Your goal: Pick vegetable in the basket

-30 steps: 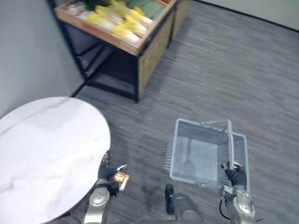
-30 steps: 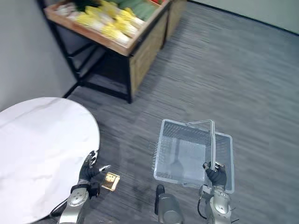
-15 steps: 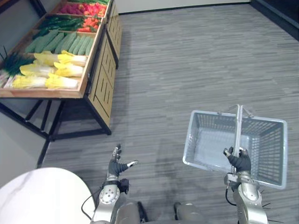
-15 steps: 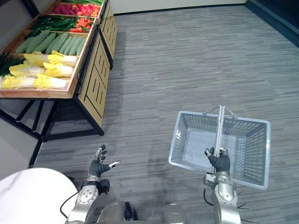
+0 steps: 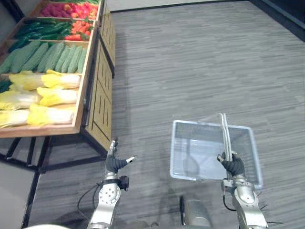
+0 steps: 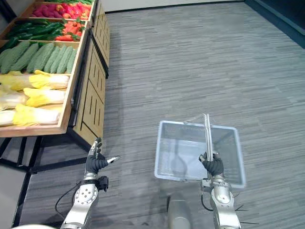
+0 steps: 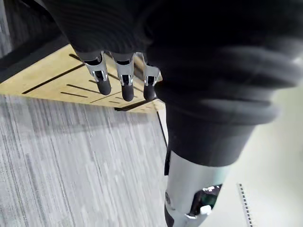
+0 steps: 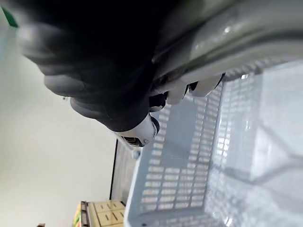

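Grey plank floor spreads under the whole scene. Nearest, low on the left, the left robot hand hangs over the floor. Its fingers are nearly straight and spread, thumb out to the side, holding nothing. Its wrist view looks past them to the slatted wooden side of the stand.

Low on the right, the right robot hand is curled round the handle of the basket, gripping close to the handle's near end. In its wrist view the hand wraps the pale bar, with the mesh wall beyond. The basket is pale grey with mesh walls and hangs from that hand above the floor, well apart from the stand. Its handle stands upright across the middle.

Farther off on the left, the stand's top holds the vegetables in rows. Pale yellow cabbages lie nearest, then long bumpy green gourds. Past those are dark green vegetables beside red and orange vegetables, with red-purple vegetables beyond them and green ones at the far end.
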Available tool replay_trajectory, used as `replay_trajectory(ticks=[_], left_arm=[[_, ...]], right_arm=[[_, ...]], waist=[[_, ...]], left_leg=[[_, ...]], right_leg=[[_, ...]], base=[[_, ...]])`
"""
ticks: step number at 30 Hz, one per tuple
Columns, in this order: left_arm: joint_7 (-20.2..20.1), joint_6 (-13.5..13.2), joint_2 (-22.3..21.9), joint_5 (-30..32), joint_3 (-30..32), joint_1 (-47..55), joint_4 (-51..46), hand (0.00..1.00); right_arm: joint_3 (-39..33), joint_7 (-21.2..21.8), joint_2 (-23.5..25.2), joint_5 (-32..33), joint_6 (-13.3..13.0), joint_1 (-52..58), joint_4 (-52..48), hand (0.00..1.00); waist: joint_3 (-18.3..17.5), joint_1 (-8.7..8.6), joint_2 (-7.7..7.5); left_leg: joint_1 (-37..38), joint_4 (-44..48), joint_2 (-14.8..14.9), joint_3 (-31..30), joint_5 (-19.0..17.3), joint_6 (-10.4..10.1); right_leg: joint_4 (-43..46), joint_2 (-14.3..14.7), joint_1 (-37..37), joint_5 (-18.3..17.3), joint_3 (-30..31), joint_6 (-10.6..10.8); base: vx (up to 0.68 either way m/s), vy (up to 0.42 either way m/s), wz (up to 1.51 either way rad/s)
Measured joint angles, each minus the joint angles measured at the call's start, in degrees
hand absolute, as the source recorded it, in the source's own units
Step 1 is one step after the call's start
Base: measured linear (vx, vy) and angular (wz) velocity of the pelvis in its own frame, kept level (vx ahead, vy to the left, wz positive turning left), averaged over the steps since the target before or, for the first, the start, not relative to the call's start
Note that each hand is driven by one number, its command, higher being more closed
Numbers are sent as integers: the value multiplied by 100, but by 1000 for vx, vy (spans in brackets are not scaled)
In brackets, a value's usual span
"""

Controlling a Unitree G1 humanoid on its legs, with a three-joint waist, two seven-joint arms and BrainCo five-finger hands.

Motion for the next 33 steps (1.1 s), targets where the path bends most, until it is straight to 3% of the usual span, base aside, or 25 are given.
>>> replay_trajectory(ticks=[1,2,3,4,5,6,7,9,12,15,16,17,18,19,21,22,23,24,25,27,29,30,32,33], left_arm=[[-2,3,-12,3,-26,5,79,0],[-22,21,-151,4,-45,-46,272,0],[-35,25,-169,8,-43,-7,297,0],[-41,27,-200,12,-41,-3,299,0],[-45,27,-337,16,14,9,292,0],[-62,25,-481,20,74,95,210,0],[-82,20,-516,22,67,174,115,0],[-126,20,-524,20,48,425,-327,0],[-126,20,-526,26,24,614,-831,0],[-58,4,-556,251,-16,596,-1277,0],[5,-1,-574,299,-29,594,-1434,0],[66,-3,-613,414,-54,608,-1606,0],[126,-7,-610,472,-35,614,-1661,0],[182,-2,-618,496,49,632,-1747,0],[290,0,-630,764,104,674,-2005,0],[341,-1,-630,848,107,665,-2021,0],[398,0,-623,973,109,664,-2021,0],[460,2,-583,1060,96,636,-2031,0],[511,5,-560,1142,56,609,-2032,0],[660,19,-489,1311,36,671,-2085,0],[722,21,-437,1371,-32,677,-2208,0],[729,14,-430,1373,-164,643,-2388,0],[723,-5,-420,1370,-295,618,-2434,0],[715,-8,-379,1365,-354,595,-2433,0]], right_arm=[[1,0,-4,0,-4,66,-19,100],[-11,-5,-108,1,-7,43,-11,100],[-14,-6,-9,1,-4,-35,-51,100],[-13,0,5,2,-3,-37,-73,100],[-13,5,20,3,3,50,-136,100],[10,6,37,8,23,235,-340,100],[18,4,117,8,29,336,-461,100],[13,-69,340,34,16,647,-969,100],[-43,-146,401,132,-39,768,-1358,100],[-424,-173,320,131,-263,759,-1222,100],[-587,-207,172,131,-295,770,-972,100],[-746,-264,60,128,-297,822,-713,100],[-818,-274,50,128,-291,810,-522,100],[-932,-294,113,126,-234,788,-199,100],[-1043,-306,139,123,-230,821,163,100],[-1107,-311,144,123,-208,819,299,100],[-1160,-323,199,123,-125,837,566,100],[-1157,-329,265,120,-49,875,807,100],[-1151,-315,299,121,-9,905,870,100],[-989,-246,422,122,17,1041,867,100],[-823,-189,441,121,-5,1096,799,100],[-759,-148,561,125,-20,1201,596,100],[-740,-122,723,132,-94,1256,460,100],[-731,-122,818,148,-163,1313,388,100]], waist=[[-25,-21,-37],[-11,37,211],[-8,18,244],[-10,15,248],[-6,18,256],[7,50,253],[25,66,239],[61,251,208],[110,374,115],[74,338,160],[16,315,249],[-88,320,414],[-116,345,383],[-238,348,218],[-290,340,107],[-285,335,93],[-282,324,70],[-296,263,46],[-294,192,16],[-285,219,-5],[-285,243,-8],[-265,308,-62],[-271,300,-150],[-302,300,-233]], left_leg=[[139,29,3,-78,-48,-80],[235,116,161,-144,-57,-119],[126,478,243,-241,283,-368],[83,697,254,-284,457,-388],[-149,1554,301,-310,958,-435],[-655,2779,472,-291,1814,-561],[-894,3402,681,-224,1837,-600],[-1825,4832,1350,516,1201,-477],[-2467,4574,1605,1192,768,-391],[-2808,2668,1385,2138,745,-389],[-2797,1674,1191,2548,1044,-438],[-2821,884,1055,2909,1592,-78],[-2788,834,974,2935,1623,572],[-2783,779,671,2946,1560,764],[-2727,771,258,2711,1305,1023],[-2656,752,152,2608,1233,1030],[-2436,661,-88,2324,1133,1012],[-2138,460,-312,1921,1084,1015],[-2006,394,-389,1717,1058,1019],[-1473,207,-415,1242,1024,1025],[-1274,175,-302,989,972,931],[-1167,283,-169,702,847,728],[-1173,536,-38,342,651,552],[-1353,907,55,104,417,348]], right_leg=[[-16,-26,99,681,60,-55],[427,93,45,527,-22,-151],[984,55,-33,-66,-60,-240],[1127,29,8,-227,-116,-282],[1182,-17,342,-524,-264,-364],[956,-64,854,-709,-402,-423],[776,-46,1120,-754,-472,-450],[56,34,2112,-835,-665,-564],[-372,-94,2820,-1016,-877,-517],[-462,-400,3405,-1440,-1436,-311],[-507,-440,3617,-1587,-1667,-155],[-607,-365,3814,-1686,-1871,4],[-653,-412,3911,-1733,-1925,69],[-698,-612,4028,-1760,-1994,163],[-286,-869,4044,-1750,-2005,205],[58,-949,3992,-1711,-2009,274],[1049,-1135,3791,-1494,-1935,619],[2357,-1241,3378,-1044,-1607,739],[2906,-1234,3170,-1074,-1416,676],[3787,-968,2370,-1552,-722,378],[3619,-770,1875,-1785,-372,248],[3187,-515,1500,-1896,24,248],[2561,-290,1310,-1899,537,252],[1842,-139,1330,-1806,978,281]], base=[[733,-188,38],[680,-193,35],[801,-233,26],[727,-214,52],[592,-183,61],[588,-172,65],[555,-153,55],[530,-151,26],[420,-66,39],[311,39,88],[542,125,110],[569,154,95],[524,169,88],[549,174,76],[534,170,93],[405,144,107],[605,168,132],[482,90,146],[557,27,157],[427,-89,122],[344,-151,80],[327,-232,81],[280,-345,113],[249,-430,166]])
